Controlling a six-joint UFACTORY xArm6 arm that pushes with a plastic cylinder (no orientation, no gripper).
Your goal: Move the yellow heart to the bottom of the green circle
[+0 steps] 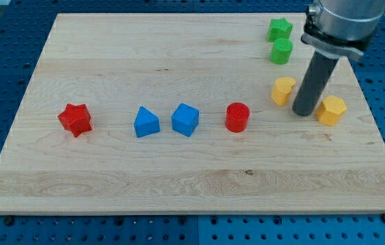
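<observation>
The yellow heart point(283, 90) lies on the wooden board at the view's right, just below the green circle point(281, 51), with a small gap between them. My tip point(304, 111) rests on the board just right of the yellow heart, between it and a yellow hexagon point(331, 109). The rod rises from there to the view's top right. A green star point(280, 29) sits right above the green circle.
A red circle point(237, 117) lies left of the yellow heart. Further left stand a blue cube-like block point(185, 120), a blue triangle-like block point(146, 122) and a red star point(75, 119). The wooden board point(178, 184) lies on a blue perforated table.
</observation>
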